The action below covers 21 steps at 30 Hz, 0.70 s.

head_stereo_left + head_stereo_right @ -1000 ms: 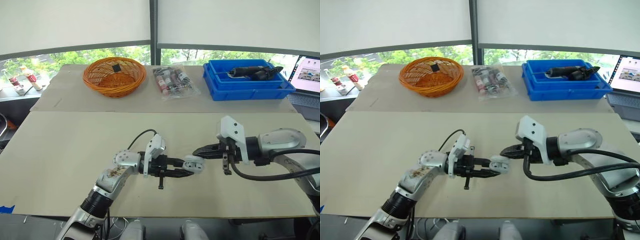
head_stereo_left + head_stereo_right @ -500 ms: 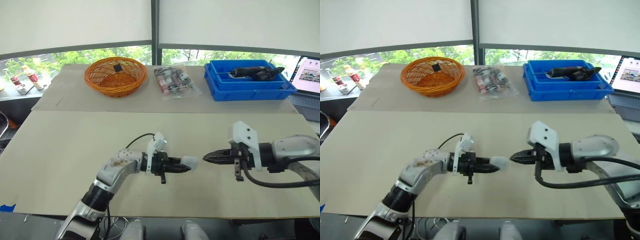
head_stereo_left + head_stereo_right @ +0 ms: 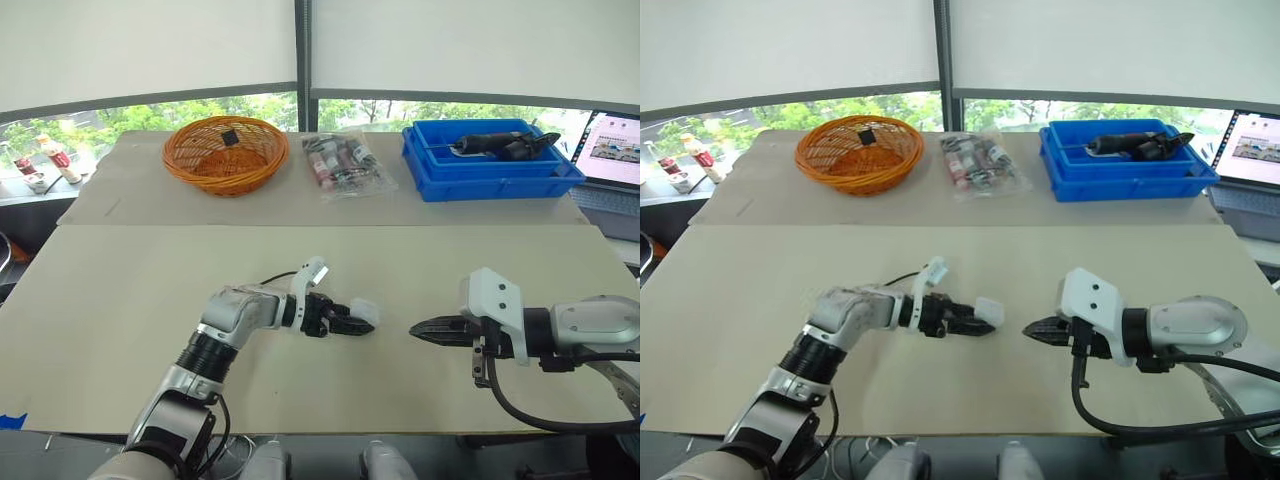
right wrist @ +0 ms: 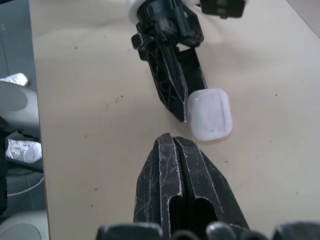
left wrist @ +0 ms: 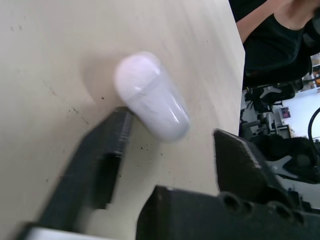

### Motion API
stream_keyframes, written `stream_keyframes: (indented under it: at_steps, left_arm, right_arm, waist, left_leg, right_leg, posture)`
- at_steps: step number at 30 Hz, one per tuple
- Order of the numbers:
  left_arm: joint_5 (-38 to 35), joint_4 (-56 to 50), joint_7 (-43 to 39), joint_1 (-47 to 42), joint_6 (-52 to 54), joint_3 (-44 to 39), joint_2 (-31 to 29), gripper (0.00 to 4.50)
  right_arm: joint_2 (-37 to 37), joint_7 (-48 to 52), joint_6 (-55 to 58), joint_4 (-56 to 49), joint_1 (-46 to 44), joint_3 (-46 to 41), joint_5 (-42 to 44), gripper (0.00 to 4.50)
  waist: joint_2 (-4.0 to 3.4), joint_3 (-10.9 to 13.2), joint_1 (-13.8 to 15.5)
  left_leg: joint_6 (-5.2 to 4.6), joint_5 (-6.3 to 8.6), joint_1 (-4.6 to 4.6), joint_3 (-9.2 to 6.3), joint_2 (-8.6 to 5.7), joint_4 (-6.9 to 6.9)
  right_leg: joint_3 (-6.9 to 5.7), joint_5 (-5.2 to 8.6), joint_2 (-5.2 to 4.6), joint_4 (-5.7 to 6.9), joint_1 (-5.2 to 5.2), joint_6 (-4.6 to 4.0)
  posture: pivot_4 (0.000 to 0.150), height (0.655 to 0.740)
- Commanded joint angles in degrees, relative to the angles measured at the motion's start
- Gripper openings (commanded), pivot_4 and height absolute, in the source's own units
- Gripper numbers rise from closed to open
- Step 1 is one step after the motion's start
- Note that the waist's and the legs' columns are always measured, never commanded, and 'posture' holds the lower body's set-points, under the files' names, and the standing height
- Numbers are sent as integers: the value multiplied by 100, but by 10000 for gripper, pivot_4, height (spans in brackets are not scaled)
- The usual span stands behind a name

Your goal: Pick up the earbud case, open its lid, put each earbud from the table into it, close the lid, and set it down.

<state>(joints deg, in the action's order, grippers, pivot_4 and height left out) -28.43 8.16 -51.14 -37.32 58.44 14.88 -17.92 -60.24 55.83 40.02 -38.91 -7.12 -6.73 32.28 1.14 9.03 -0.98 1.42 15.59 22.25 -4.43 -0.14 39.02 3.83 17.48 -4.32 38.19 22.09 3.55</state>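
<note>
The white earbud case [image 3: 366, 311] lies on the tan table [image 3: 130, 300] near the front middle, its lid closed. My left gripper [image 3: 350, 322] is open around it. In the left wrist view the case [image 5: 152, 95] rests against one black finger [image 5: 100, 160], and a clear gap separates it from the other finger. My right gripper [image 3: 416, 328] is shut and empty. Its tip points at the case from the right, a short way off, with the case [image 4: 210, 114] just beyond the tip in the right wrist view.
At the back stand an orange wicker basket [image 3: 226, 152], a clear bag of small items [image 3: 346, 165] and a blue bin [image 3: 492, 162] holding a dark tool. A laptop [image 3: 615, 148] sits at the far right, small bottles [image 3: 48, 160] at the far left.
My left gripper has come down to the table with the case and opened, so the case now rests on the table. My right gripper has drawn away to the right.
</note>
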Motion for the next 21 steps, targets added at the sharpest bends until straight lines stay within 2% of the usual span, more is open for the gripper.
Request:
stream_keyframes:
  at_steps: [1,3,7,11,14,16,18,21]
  left_arm:
    - [270,-493,184,512,-38,-133,-665,44839]
    - [375,-1083,111,872,-439,-273,-1152,44839]
    - [648,-1881,-143,1472,-1706,-570,-1990,45000]
    - [625,-2188,-712,1821,-2897,-1011,-2471,45000]
    - [355,-2502,-1232,2058,-3346,-1443,-2844,45000]
    - [612,-2648,-1386,2279,-3688,-1531,-3183,45000]
    - [599,-2908,-1480,2517,-3757,-1648,-3396,45000]
    - [246,-3188,-1572,2628,-3651,-1735,-3389,45000]
  right_arm:
    - [-75,51,-260,-34,-120,-193,-89,0]
    - [-138,161,-395,74,-193,-200,-162,0]
    - [-364,534,-767,355,-272,-178,-356,11895]
    - [-705,1061,-1141,709,-258,-284,-494,25887]
    - [-1049,1533,-1559,1031,-244,-421,-664,36335]
    - [-1226,1874,-1709,1222,-208,-558,-625,42975]
    - [-1283,2040,-1772,1344,-220,-632,-560,42975]
    - [-1249,2071,-1800,1453,-353,-552,-558,42975]
  waist:
    - [-1,-1,-28]
    - [-4,-2,-37]
    - [-6,-2,-106]
    - [-11,6,25]
    - [-12,8,108]
    - [-14,9,111]
    - [-14,9,87]
    - [-14,9,54]
  left_leg:
    - [0,0,-4,0,1,-4]
    - [0,0,-10,-4,4,-9]
    - [0,0,-13,-14,8,-24]
    - [-1,0,2,-11,3,-16]
    - [0,1,9,-4,0,-11]
    - [0,1,8,1,0,-12]
    - [-1,1,2,11,5,-18]
    - [-2,1,3,14,9,-19]
  right_leg:
    - [3,0,1,1,0,0]
    - [7,0,3,2,0,0]
    - [13,0,0,-4,9,-1]
    - [12,0,-9,-11,15,0]
    - [6,0,-16,-17,14,0]
    - [5,0,-16,-17,13,0]
    - [6,0,-11,-16,11,0]
    - [6,0,-8,-13,13,-1]
  posture:
    - [1500,7400]
    - [1500,7400]
    - [1500,7400]
    - [1500,7400]
    - [1500,7400]
    - [1500,7400]
    - [1500,7400]
    - [1500,7400]
